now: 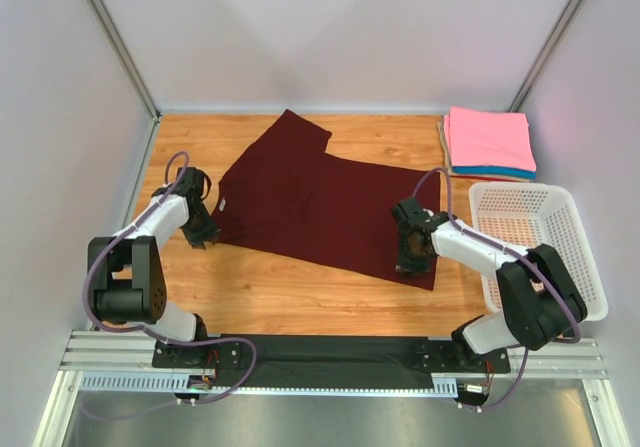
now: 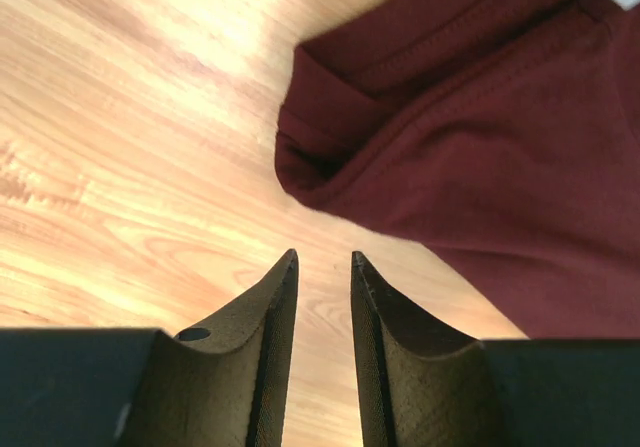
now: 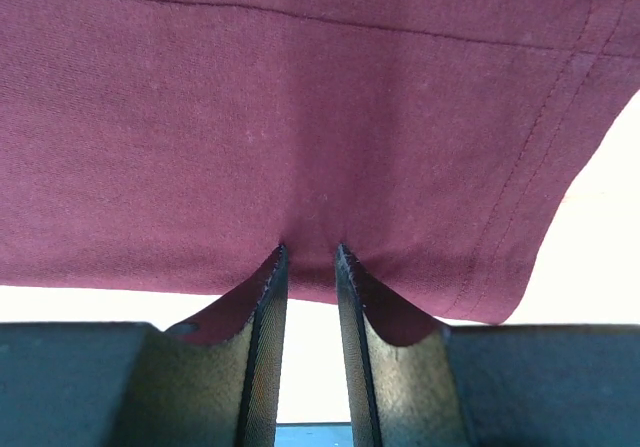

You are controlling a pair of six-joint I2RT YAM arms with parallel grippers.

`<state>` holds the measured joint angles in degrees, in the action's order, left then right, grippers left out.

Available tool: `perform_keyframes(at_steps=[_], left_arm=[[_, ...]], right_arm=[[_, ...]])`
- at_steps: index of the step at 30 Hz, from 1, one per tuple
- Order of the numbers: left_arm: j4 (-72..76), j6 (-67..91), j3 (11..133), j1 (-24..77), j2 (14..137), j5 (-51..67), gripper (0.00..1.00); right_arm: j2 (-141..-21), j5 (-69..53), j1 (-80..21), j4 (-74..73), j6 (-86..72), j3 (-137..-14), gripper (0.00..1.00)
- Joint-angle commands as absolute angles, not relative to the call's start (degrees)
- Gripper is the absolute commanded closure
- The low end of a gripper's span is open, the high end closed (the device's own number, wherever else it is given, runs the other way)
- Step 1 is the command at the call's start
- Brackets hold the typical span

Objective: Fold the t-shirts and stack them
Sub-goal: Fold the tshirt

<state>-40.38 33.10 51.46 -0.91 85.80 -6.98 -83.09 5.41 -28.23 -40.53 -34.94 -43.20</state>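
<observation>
The soft dark maroon t-shirt (image 1: 310,202) lies with its hem under the parted, empty right gripper (image 3: 310,252), likely for folding; the left gripper (image 2: 324,257) is held parted, empty, beside the collar

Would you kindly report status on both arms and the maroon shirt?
Left gripper: jaws ajar, empty, beside maroon t-shirt. Right gripper: jaws ajar, empty, over its hem corner. Nothing blocking.

Wood worktop (image 1: 260,292). Maroon tee (image 1: 310,202) spread across centre, one sleeve toward top. Folded stack (image 1: 488,142) upper right: pink on top, blue and tan under. White basket (image 1: 510,187) at right, below stack.
</observation>
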Motion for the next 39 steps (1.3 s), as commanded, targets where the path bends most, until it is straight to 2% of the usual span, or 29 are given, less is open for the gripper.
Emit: perform_keyframes(at_steps=[1, 16, 25, 32, 39], left_arm=[[-36.92, 34.54, 51.85, -1.23, 87.62, -10.72, 0.65], [-37.88, 36.21, 60.64, -2.73, 98.43, -14.15, 0.68], [-44.12, 37.62, 66.09, -2.81, 96.96, -16.79, 0.69], [-39.11, 32.70, 66.36, -1.76, 92.72, -7.58, 0.66], [-40.25, 32.96, 67.85, -0.88, 94.22, -6.85, 0.67]], right_arm=[[-82.01, 9.40, -28.21, -40.16, -35.60, -40.96, 0.73], [-80.07, 11.51, -28.30, -41.66, -36.74, -39.90, 0.73], [-78.58, 11.52, -28.30, -42.89, -37.53, -39.81, 0.73], [-75.85, 5.72, -28.30, -42.28, -34.02, -42.80, 0.71], [-77.34, 0.88, -28.30, -41.05, -29.01, -49.65, 0.69]])
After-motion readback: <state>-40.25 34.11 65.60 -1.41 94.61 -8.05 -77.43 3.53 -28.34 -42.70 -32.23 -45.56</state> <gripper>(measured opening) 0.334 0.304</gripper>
